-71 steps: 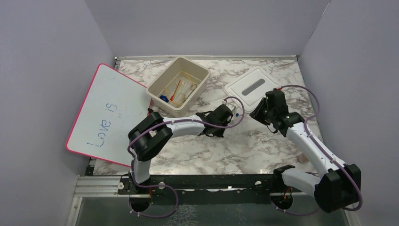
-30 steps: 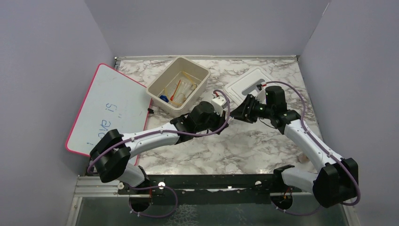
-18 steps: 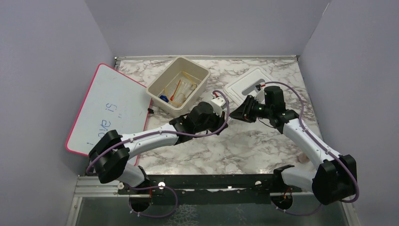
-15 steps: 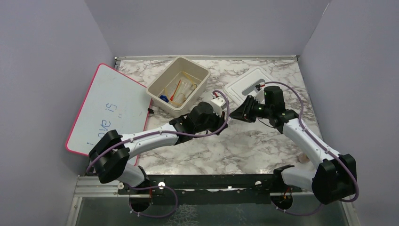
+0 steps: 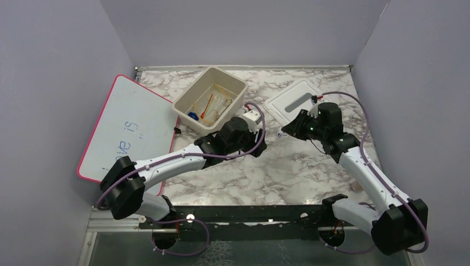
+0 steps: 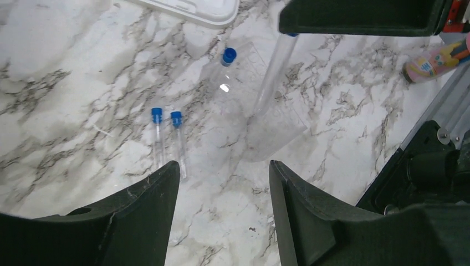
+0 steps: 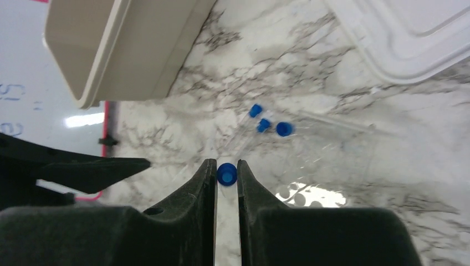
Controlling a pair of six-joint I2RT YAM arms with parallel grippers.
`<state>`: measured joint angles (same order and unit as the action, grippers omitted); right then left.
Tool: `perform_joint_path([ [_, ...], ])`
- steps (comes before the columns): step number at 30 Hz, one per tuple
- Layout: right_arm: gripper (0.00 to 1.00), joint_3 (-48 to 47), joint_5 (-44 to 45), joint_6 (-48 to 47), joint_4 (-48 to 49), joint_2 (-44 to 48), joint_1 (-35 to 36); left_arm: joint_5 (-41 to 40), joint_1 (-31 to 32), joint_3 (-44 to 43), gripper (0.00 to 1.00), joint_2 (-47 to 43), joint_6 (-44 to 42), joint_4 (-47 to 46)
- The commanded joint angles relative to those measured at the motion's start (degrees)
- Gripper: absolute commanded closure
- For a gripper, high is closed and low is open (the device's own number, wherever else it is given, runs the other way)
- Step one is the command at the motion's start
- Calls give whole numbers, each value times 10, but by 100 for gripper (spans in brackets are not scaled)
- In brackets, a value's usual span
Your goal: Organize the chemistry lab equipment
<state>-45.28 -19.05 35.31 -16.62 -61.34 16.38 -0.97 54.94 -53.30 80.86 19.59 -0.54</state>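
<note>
Marble table (image 5: 288, 166) — we see the right gripper (image 7: 226, 165) clenched on a blue-capped clear tube (image 7: 226, 174) near centre, the left gripper (image 6: 224, 166) parted and empty above two capped tubes (image 6: 157, 114). We should keep the pinch firm and clear the rim of the beige tub (image 5: 231, 110) — far left — before letting go.

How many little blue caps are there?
4. Two blue caps lie side by side on the marble table, a third is nearby, and the fourth tops the clear tube in the right gripper. The beige tub may hide more.
</note>
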Motion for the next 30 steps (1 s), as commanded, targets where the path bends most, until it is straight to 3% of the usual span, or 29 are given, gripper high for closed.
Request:
perform_joint_path([
  [1,85,-13,148,-100,-23,35,1,-32,-39,-47,37,-55,12,79],
  [5,85,-13,261,-122,-26,51,56,-32,-78,-59,37,-92,4,124],
  [12,88,-11,530,-73,-40,8,247,-58,-128,-52,36,-141,-21,159],
  [19,89,37,720,-42,37,-41,361,-82,-153,-20,36,-157,-28,157],
  [30,88,146,763,-139,333,-86,373,-33,-173,17,35,-163,-30,112],
])
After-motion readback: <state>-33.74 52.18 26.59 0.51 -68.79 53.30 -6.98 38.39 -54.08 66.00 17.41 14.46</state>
